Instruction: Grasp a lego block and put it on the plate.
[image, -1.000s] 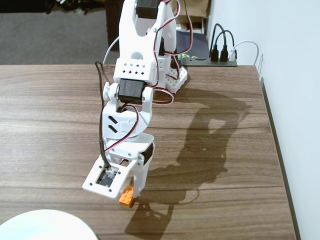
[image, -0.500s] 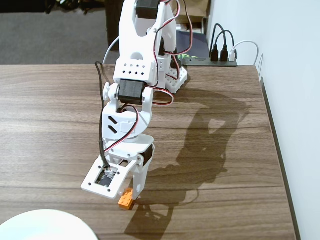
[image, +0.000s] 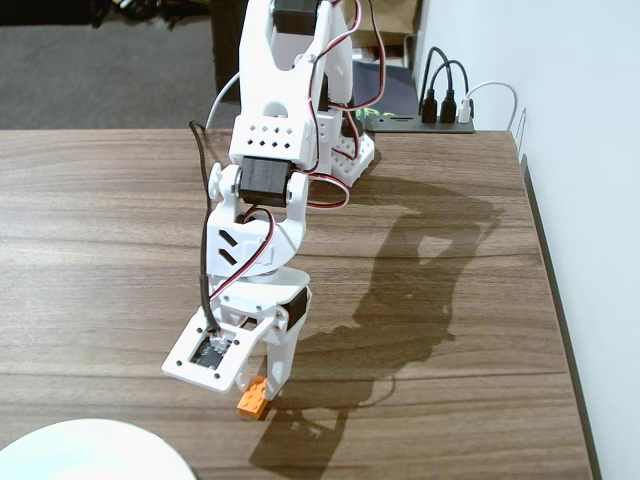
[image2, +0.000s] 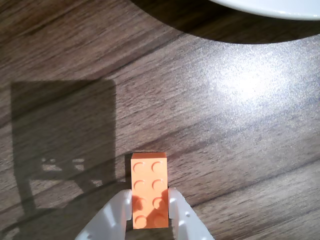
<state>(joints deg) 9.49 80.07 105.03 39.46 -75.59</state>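
With both fingers flanking its long sides, gripper (image2: 149, 207) is clamped on the lego block (image2: 149, 189); plate (image2: 270, 7) sits ahead, so it's lift-ready.

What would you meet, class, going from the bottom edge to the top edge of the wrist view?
Gripper → orange lego block between its fingers → bare wooden table → white plate at the top edge.

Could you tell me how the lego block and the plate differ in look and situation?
The lego block is small, orange, rectangular and studded; the plate is large, white, round and smooth. The block sits between the fingers of the gripper; the plate lies apart, only partly in view. Both rest on the wooden table.
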